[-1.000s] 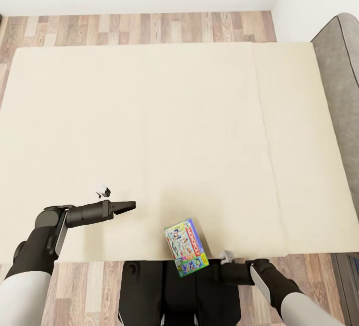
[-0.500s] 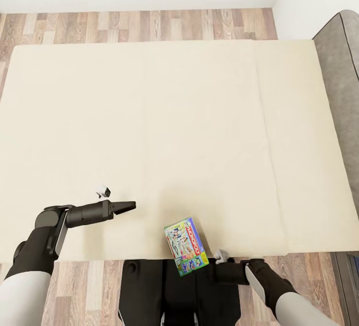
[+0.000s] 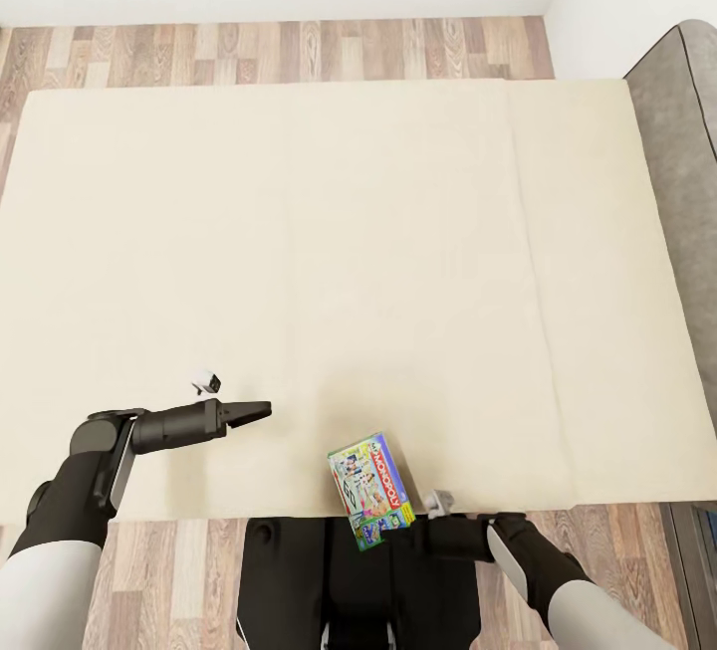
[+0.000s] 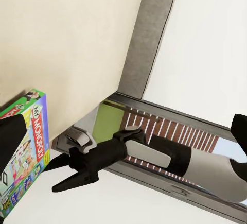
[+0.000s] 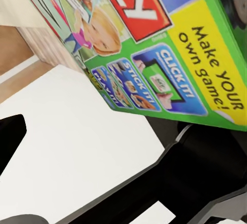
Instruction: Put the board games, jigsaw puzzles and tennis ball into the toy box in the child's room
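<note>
board game [image 3: 371,493] overhanging bed [image 3: 299,262] near edge, right gripper [image 4: 57,175] just beside

Pale grey forearms run into matte black wrists, each ending in a slim black pincer [image 3: 261,410].

A large low bed [image 3: 299,262] with a plain cream mattress is carrying one green cartoon-printed board game box [image 3: 370,491], which is overhanging its near edge.

The right gripper [image 4: 64,172] reaches in with its two dark fingers spread apart, their tips close beside the green-edged board game [image 4: 23,147], which lies on the cream bed [image 4: 67,38]; the bed's grey frame [image 4: 146,33] runs beyond the gripper
</note>
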